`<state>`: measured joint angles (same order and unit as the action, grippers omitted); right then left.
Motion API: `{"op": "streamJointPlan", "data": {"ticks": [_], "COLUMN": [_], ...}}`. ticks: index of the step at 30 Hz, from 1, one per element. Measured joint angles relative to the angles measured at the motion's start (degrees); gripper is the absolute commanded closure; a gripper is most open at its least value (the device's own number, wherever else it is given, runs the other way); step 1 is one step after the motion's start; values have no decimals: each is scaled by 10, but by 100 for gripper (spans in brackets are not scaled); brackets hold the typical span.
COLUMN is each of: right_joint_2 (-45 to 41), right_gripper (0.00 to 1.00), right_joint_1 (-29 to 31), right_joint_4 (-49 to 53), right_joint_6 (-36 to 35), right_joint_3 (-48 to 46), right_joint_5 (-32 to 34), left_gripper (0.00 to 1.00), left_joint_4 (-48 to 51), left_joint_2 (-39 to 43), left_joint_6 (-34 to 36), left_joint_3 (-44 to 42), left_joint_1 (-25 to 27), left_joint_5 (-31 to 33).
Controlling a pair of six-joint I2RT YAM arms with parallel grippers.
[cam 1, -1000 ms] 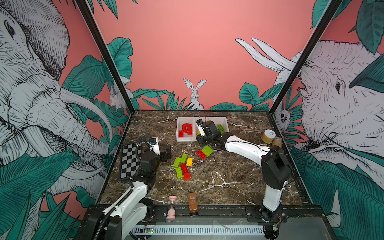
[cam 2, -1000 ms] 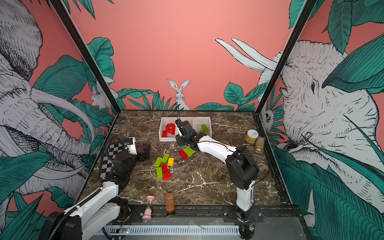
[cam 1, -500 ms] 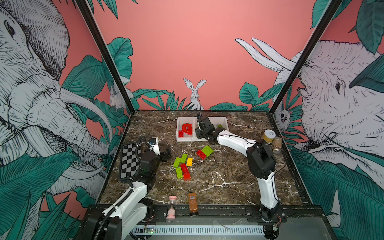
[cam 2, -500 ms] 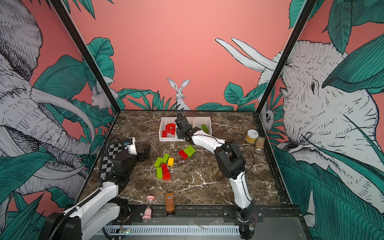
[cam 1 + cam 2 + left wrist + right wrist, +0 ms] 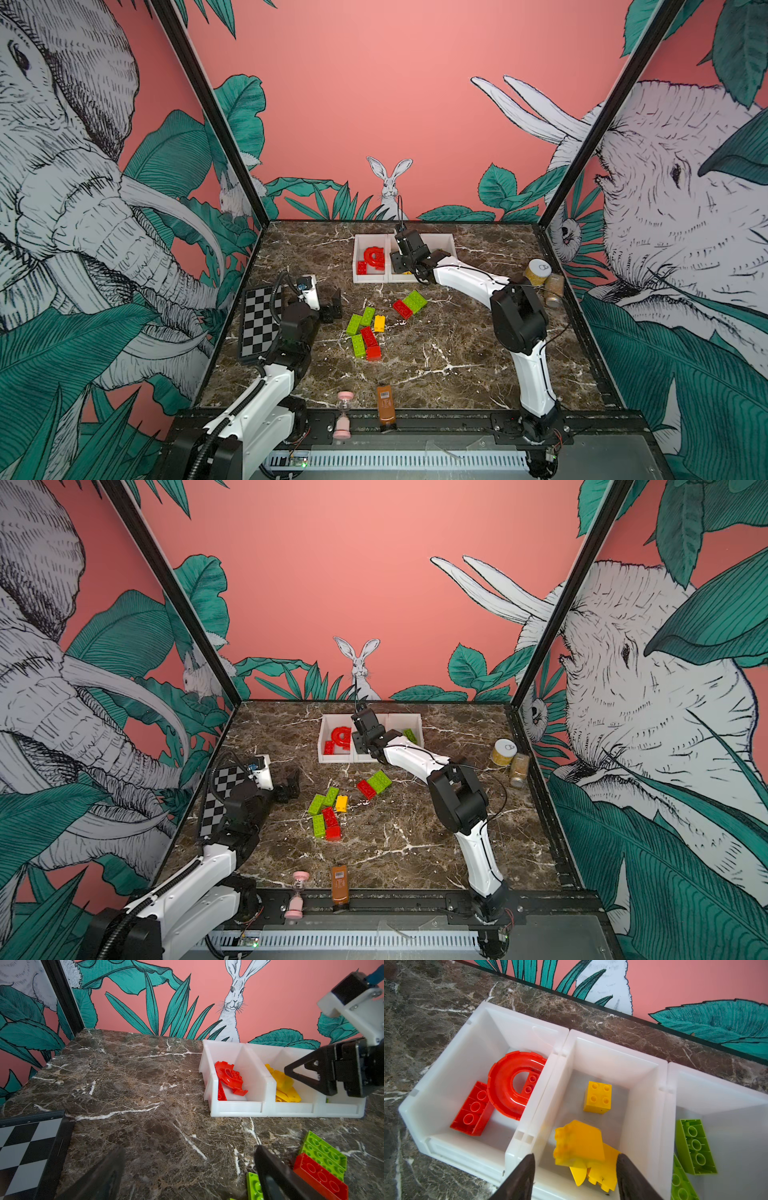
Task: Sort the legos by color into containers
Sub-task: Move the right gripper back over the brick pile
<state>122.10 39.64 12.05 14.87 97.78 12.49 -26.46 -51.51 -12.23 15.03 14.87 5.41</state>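
The containers [image 5: 370, 277] sit at the back, loose legos [image 5: 368, 335] before them, the board [image 5: 259, 324] far left

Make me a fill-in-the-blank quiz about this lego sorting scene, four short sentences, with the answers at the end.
1. The arch piece shares its bin with one ___ brick.
2. The right pincer hovers over the ___ bin in the row.
3. Among the loose bricks on the table, exactly one is ___.
4. The left pincer has its jaws ___.
Answers: red; middle; yellow; open.
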Motion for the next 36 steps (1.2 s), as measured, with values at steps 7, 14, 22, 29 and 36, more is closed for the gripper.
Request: {"op": "streamJointPlan", "data": {"ticks": [7, 14, 22, 29, 36], "right_joint_2": [-49, -177, -214, -180, -134], "right_gripper": [36, 36, 36, 35, 34], "right_joint_1": [5, 68, 156, 162, 162], "right_joint_4": [5, 41, 66, 80, 80], "right_joint_6": [2, 13, 52, 62, 62], "right_joint_3": [-64, -152, -211, -213, -194], "right_joint_5": [-64, -116, -146, -135, -139], "left_gripper": [2, 2, 2, 2, 2], "left_joint_4": [0, 1, 5, 9, 9], "left_joint_2": [5, 17, 26, 26, 26], "left_joint_6": [0, 0, 0, 0, 0], "left_joint_3": [0, 0, 0, 0, 0], "left_joint_1": [0, 0, 0, 0, 0], "left_joint_5": [0, 2, 10, 11, 11]}}
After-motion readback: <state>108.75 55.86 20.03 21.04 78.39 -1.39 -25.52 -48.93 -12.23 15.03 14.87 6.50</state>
